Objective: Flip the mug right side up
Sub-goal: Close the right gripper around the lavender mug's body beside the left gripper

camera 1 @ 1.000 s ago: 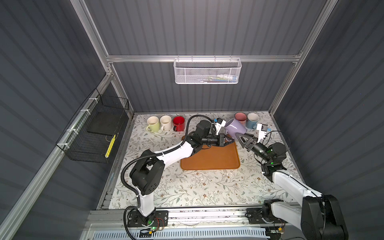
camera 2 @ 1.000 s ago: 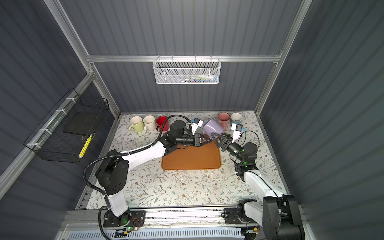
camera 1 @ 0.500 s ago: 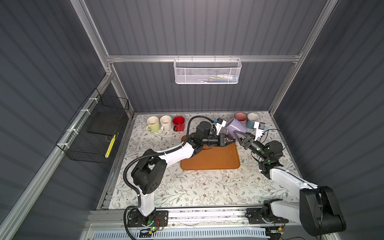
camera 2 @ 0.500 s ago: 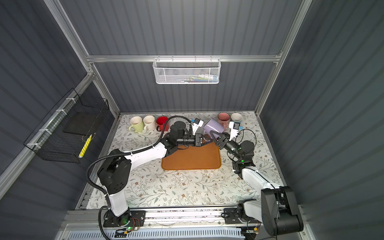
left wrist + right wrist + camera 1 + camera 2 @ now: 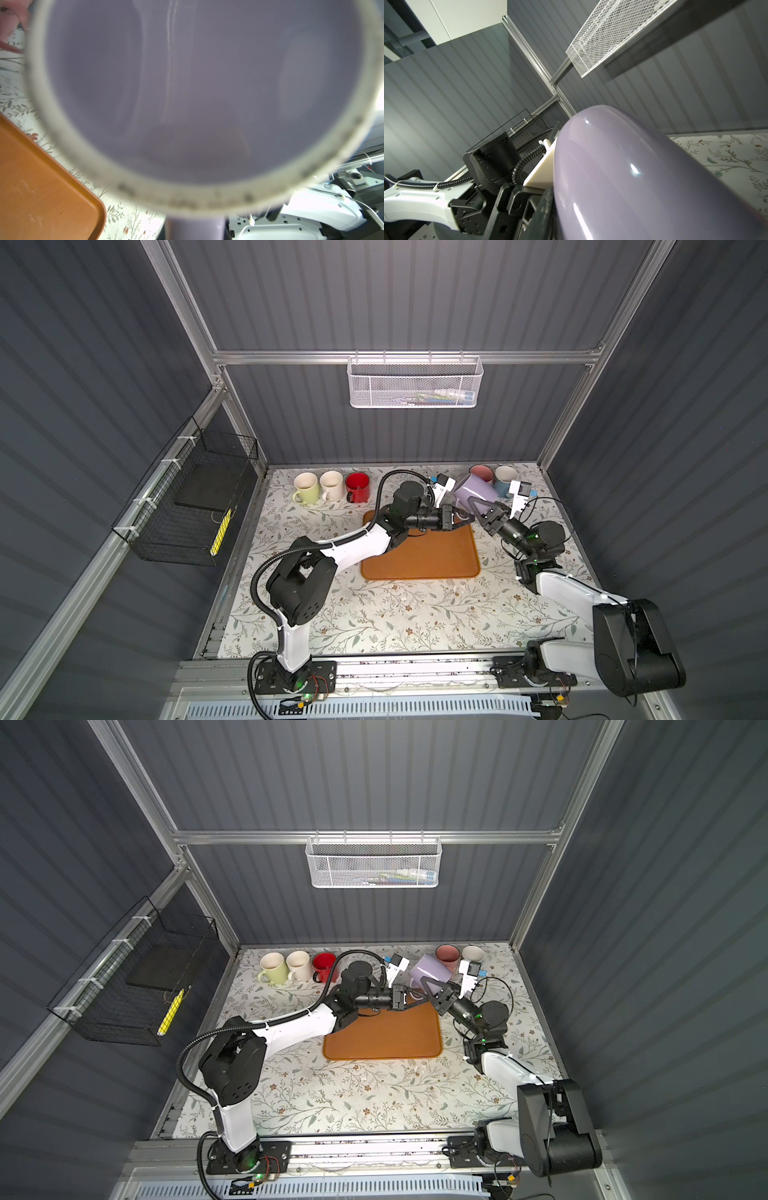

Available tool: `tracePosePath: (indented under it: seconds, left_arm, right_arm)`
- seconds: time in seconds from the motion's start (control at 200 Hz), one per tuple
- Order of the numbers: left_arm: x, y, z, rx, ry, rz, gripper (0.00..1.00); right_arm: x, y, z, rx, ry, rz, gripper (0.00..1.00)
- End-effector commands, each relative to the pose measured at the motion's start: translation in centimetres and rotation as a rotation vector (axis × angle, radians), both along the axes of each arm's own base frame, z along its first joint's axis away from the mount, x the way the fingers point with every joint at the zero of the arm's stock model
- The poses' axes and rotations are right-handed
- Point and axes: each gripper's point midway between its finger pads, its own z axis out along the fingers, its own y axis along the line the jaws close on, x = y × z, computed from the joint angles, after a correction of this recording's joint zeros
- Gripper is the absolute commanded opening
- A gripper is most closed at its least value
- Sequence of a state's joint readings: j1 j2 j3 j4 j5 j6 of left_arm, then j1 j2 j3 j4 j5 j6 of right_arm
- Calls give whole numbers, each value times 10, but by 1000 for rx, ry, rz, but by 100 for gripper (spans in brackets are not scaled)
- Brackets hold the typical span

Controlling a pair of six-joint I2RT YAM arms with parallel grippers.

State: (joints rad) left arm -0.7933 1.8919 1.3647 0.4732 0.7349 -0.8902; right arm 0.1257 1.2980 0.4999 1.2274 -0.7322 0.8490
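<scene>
A black wire crate [image 5: 187, 497] hangs on the left wall, and a pale green mug [image 5: 306, 488], a cream mug [image 5: 331, 486] and a red mug [image 5: 357, 487] stand mouth-up at the far left of the bench [image 5: 374, 614], likely as finished examples. Right of them the left tool [image 5: 460, 519] is pinched almost fully closed on the handle of the lilac mug [image 5: 473, 489]. That carries the mug clear of the bench above the far right corner of the orange tray [image 5: 419, 551], probably so the other arm can reach it. The mug is tilted. Its long axis runs from far-left to near-right, with the pale speckled foot ring [image 5: 187, 199] facing the left wrist camera. The mouth seems to point down and right, so it is not yet right side up. The right tool [image 5: 471, 506] lays one dark finger along the mug's near wall, apparently to take it by the rim. Its other finger is hidden, so I cannot tell whether it grips. A pink mug [image 5: 481, 472] and a blue mug [image 5: 505, 479] stand at the far right.
</scene>
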Motion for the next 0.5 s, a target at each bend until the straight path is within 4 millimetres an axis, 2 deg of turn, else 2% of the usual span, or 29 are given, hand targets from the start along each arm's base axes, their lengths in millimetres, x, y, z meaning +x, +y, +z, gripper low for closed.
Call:
tracePosePath:
  seconds: [0.0,0.16,0.26,0.495]
  left_arm:
    - [-4,-8,20,-43,-81,-12,0]
    - [-3,-8,18,-42,-74,-12,0]
    - [-3,-8,18,-43,-73,-14,0]
    - [-4,-7,15,-35,-74,-14,1]
  right_arm:
    - [-7,4,35,19,-125,24,15]
    - [-8,3,35,23,-117,17,8]
    - [-8,2,34,19,-107,10,0]
    - [-7,1,37,9,-98,-9,0]
